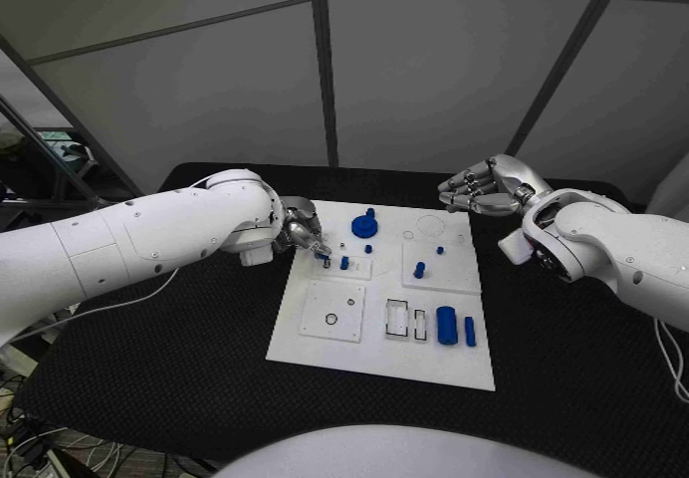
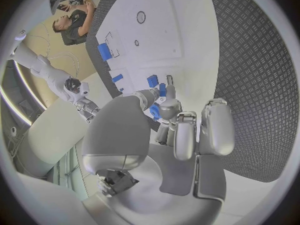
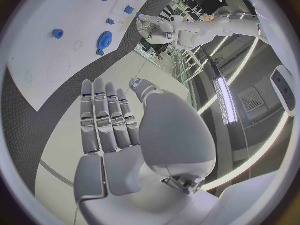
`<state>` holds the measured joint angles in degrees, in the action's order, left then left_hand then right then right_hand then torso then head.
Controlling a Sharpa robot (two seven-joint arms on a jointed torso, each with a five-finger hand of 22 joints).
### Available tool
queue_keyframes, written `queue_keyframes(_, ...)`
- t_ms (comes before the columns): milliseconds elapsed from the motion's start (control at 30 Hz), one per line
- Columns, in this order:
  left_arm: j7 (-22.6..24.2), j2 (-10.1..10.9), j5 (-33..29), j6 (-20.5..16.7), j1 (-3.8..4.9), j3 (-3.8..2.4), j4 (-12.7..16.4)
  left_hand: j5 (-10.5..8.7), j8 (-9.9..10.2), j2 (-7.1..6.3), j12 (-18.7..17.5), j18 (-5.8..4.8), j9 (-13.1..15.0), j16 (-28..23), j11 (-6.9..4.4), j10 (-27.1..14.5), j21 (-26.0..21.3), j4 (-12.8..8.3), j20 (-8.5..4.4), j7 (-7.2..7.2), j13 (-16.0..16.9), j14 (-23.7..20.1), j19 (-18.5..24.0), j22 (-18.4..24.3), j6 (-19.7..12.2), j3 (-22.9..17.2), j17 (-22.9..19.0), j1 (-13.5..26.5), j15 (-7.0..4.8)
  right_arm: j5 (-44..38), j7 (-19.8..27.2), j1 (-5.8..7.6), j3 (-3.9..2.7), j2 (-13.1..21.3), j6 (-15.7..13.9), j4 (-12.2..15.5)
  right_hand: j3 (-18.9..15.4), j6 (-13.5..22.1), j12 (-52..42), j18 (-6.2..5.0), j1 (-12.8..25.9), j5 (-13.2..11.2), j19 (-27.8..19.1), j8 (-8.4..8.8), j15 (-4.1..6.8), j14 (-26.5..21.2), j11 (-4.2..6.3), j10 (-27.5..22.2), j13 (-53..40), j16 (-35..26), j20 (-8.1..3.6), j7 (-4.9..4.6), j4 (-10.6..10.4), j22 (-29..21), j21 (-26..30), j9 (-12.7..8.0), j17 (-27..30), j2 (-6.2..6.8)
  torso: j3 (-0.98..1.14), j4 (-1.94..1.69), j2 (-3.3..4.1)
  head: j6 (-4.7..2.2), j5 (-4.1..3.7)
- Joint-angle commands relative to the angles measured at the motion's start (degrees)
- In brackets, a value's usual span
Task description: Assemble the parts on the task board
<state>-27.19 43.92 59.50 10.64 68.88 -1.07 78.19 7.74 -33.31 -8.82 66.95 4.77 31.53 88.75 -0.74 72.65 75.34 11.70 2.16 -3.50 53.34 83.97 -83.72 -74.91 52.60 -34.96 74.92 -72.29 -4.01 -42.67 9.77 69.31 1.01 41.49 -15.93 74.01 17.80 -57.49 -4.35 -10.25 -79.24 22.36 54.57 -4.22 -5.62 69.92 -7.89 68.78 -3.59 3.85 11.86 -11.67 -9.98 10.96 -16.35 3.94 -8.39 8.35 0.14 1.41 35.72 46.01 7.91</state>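
Observation:
The white task board [image 1: 376, 344] lies in the middle of the table. On it are a blue gear [image 1: 367, 224], a short peg [image 1: 419, 269], a thick cylinder [image 1: 447, 326] and a thin bar [image 1: 470, 331]. My left hand [image 1: 301, 233] hangs over the board's left edge and pinches a small blue part [image 2: 155, 111] between thumb and finger, beside another small blue piece [image 2: 152, 80] standing in the board. My right hand [image 1: 488, 188] hovers off the board's far right corner, fingers stretched out side by side [image 3: 106, 117], holding nothing. The gear [image 3: 105, 38] lies beyond its fingertips.
The black table [image 1: 187, 349] surrounds the board with free room on all sides. Rectangular slots [image 1: 406, 320] and a square plate with a round hole [image 1: 334, 312] mark the board's near half. A white cable [image 1: 115, 299] trails from my left arm.

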Motion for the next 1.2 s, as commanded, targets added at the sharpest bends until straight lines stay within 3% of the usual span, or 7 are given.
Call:
queue_keyframes(33,-0.41,-0.86,-0.93,3.48,0.5,-0.08,-1.05,0.48,-0.46,-0.06,0.13,-1.44,0.12,-0.03,-0.03,0.42,0.06,-7.67,0.09,-0.08,0.23,5.36,-0.45,-8.29,-0.15,-8.05,12.79,0.56,-0.05,0.18,0.13,0.09,-0.03,-0.09,0.38,0.02,0.22,0.16,0.27,-0.21,0.55,0.19,0.2,0.2,0.02,-0.42,-0.01,-0.18,0.04,-0.18,0.27,-0.09,0.0,-0.04,0.32,-0.05,0.05,-0.11,-0.02,0.1,0.04,0.03,0.04)
queue_keyframes(267,-1.82,-2.9,-0.85,4.12,1.11,0.21,-3.36,0.9,-0.64,-0.21,0.25,-1.48,0.39,-0.02,-0.06,0.66,0.26,-8.18,0.07,-0.06,0.47,5.37,-0.56,-8.44,-0.07,-8.63,12.82,1.03,-0.08,0.18,0.13,0.1,-0.03,-0.16,0.29,0.03,0.22,0.16,0.27,-0.21,0.55,0.19,0.2,0.2,0.02,-0.42,-0.01,-0.18,0.04,-0.18,0.27,-0.09,0.0,-0.04,0.32,-0.05,0.05,-0.11,0.0,0.07,0.06,0.21,0.01)
queue_keyframes(533,-3.26,-4.68,0.32,4.02,1.84,1.3,-4.8,1.14,-0.83,-0.31,0.26,-1.51,0.64,-0.01,-0.08,0.74,0.37,-8.58,0.04,-0.04,0.54,5.37,-0.62,-8.53,-0.08,-9.16,12.84,1.46,-0.11,0.18,0.07,0.1,-0.03,-0.23,0.28,0.01,0.22,0.16,0.27,-0.21,0.55,0.19,0.2,0.2,0.02,-0.42,-0.01,-0.18,0.04,-0.18,0.27,-0.09,0.0,-0.04,0.32,-0.05,0.05,-0.11,0.0,0.03,0.05,0.53,0.03)
queue_keyframes(800,-4.55,-5.47,1.51,4.31,2.16,2.1,-4.62,1.93,-1.29,-0.62,0.69,-1.72,1.22,0.0,-0.18,1.29,1.28,-9.5,-0.03,0.05,1.25,5.39,-1.05,-9.05,-0.04,-10.12,12.87,2.5,-0.19,0.18,0.09,0.1,-0.03,-0.29,0.24,-0.03,0.22,0.16,0.27,-0.21,0.55,0.19,0.2,0.2,0.02,-0.42,-0.01,-0.18,0.04,-0.18,0.27,-0.09,0.0,-0.04,0.32,-0.05,0.05,-0.11,-0.05,0.0,-0.03,0.74,-0.05)
queue_keyframes(1200,-5.57,-5.57,3.73,4.04,2.2,2.53,-3.85,2.81,-1.68,-0.84,1.05,-1.86,1.69,0.02,-0.28,1.69,1.91,-10.2,-0.12,0.15,1.81,5.4,-1.36,-9.41,-0.03,-10.74,12.91,3.34,-0.29,0.18,0.2,0.09,-0.03,-0.42,0.22,-0.11,0.21,0.18,0.27,-0.21,0.62,0.19,0.23,0.2,0.01,-0.43,-0.03,-0.2,0.04,-0.19,0.28,-0.1,-0.02,-0.1,0.39,-0.05,0.11,-0.09,-0.08,-0.04,0.0,0.73,0.12)
